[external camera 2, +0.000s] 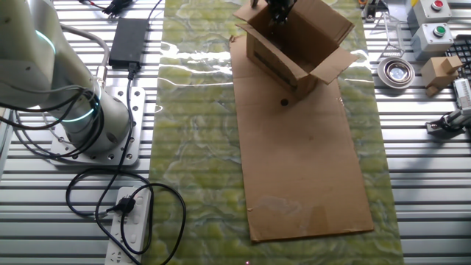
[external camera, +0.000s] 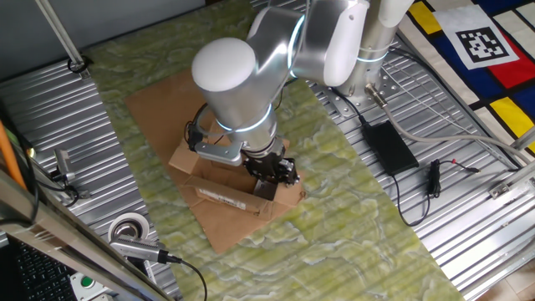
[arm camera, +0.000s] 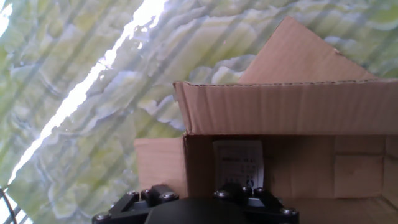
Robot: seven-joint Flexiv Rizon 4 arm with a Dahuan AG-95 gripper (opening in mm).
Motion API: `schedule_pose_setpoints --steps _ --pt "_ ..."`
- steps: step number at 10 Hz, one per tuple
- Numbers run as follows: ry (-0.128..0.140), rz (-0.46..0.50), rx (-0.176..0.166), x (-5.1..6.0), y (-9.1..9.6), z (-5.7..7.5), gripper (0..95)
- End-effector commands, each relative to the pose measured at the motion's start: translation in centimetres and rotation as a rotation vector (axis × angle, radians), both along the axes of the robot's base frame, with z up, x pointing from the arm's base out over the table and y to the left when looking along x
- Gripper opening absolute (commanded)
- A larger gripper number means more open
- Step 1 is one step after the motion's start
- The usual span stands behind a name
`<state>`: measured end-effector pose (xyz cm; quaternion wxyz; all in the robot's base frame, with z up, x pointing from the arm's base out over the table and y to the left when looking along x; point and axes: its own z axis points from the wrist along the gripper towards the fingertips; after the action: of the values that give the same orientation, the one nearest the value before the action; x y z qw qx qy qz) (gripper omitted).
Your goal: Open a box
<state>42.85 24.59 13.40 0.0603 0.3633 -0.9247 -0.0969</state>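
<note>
The small brown cardboard shipping box point(external camera 2: 294, 46) sits on the flat cardboard sheet point(external camera 2: 302, 162), flaps mostly splayed; the black two-finger gripper point(external camera: 272, 173) works at its top, finger state indiscernible, so the arm should sweep the remaining flap outward slowly without dragging the box.

I see a ribbed metal tabletop point(external camera 2: 427, 191) under a green marbled mat point(external camera 2: 195, 147), which catches a bright glare. A flat cardboard sheet point(external camera 2: 302, 169) lies on the mat; a white power strip point(external camera 2: 132, 221) sits near one edge.
</note>
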Motion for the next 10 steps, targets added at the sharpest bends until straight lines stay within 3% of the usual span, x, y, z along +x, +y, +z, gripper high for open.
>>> schedule_pose_setpoints --steps 1,2,4,5,6,10 --pt "-0.004 -0.001 -0.003 -0.01 -0.05 -0.12 57.0" --pt "-0.005 -0.001 -0.009 -0.01 -0.06 -0.21 57.0" --pt "-0.008 -0.006 -0.015 0.0 -0.09 -0.44 19.0" --pt "-0.008 -0.015 -0.017 0.02 -0.11 -0.59 19.0" --pt "-0.006 -0.025 -0.02 0.03 -0.12 -0.71 0.0" --pt "-0.009 -0.038 -0.061 0.03 -0.15 -0.78 0.0"
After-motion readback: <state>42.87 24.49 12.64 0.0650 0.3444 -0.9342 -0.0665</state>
